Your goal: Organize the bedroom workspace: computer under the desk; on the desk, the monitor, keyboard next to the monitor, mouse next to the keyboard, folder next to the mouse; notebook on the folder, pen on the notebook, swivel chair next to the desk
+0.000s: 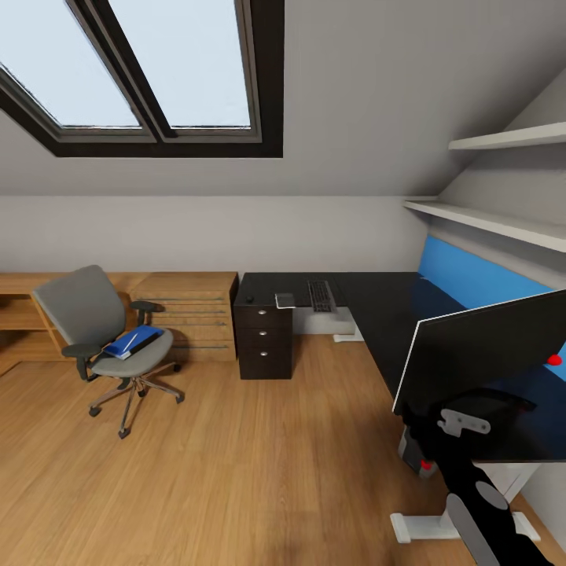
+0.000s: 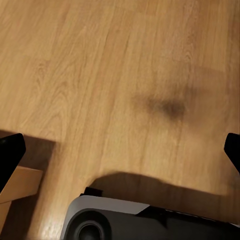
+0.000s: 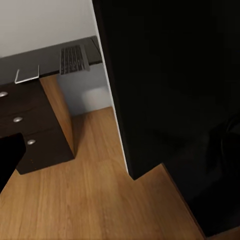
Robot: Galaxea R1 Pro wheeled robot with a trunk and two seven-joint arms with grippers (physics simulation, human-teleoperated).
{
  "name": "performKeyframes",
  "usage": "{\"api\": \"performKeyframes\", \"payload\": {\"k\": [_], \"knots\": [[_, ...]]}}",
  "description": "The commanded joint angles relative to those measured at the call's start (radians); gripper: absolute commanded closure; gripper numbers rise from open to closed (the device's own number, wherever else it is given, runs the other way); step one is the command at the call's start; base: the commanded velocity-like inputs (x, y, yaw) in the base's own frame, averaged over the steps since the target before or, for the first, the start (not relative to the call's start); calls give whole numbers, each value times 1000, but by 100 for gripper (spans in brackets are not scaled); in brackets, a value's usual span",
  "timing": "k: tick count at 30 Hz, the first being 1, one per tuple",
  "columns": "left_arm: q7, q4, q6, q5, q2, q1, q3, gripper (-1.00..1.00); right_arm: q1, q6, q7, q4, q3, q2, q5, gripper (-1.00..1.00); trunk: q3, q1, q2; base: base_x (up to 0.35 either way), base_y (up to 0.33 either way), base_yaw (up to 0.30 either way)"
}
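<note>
Jaws of the left gripper (image 2: 120, 155) spread wide over bare floor. Right gripper (image 3: 120, 150) shows one finger (image 3: 10, 157), the rest lost against the monitor (image 1: 479, 354); cannot tell its state. Monitor looks to be at the near end of the desk (image 1: 377, 314), computer (image 1: 417, 457) under it. Keyboard (image 1: 321, 295), notebook (image 1: 284, 299) and mouse (image 1: 249, 299) sit at the far end, well apart from the monitor. Folder (image 1: 134, 341) lies on the swivel chair (image 1: 86, 314), away from the desk. Most is left.

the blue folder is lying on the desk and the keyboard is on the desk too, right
Not quite. The head view shows the blue folder lying on the seat of the swivel chair, not on the desk. The keyboard is on the desk, as you say.
</note>
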Motion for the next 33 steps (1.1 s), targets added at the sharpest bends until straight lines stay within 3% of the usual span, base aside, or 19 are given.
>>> {"api": "performKeyframes", "payload": {"k": [1, 20, 33], "knots": [[-6, 1, -3, 11, 0, -1, -4, -100, -1, 3, -8, -3, 3, -2, -5, -100, -2, 1, -2, 0, 0, 0], [-6, 2, -4, 14, 2, -1, 3, -100, -1, 3, -7, -2, 3, -2, 0, -100, -2, 1, -2, 2, 0, 0], [-6, 2, -4, 15, 3, -1, 4, -100, -1, 3, -7, 0, 5, -2, 2, -100, -2, 1, -2, 139, 18, 0]]}}
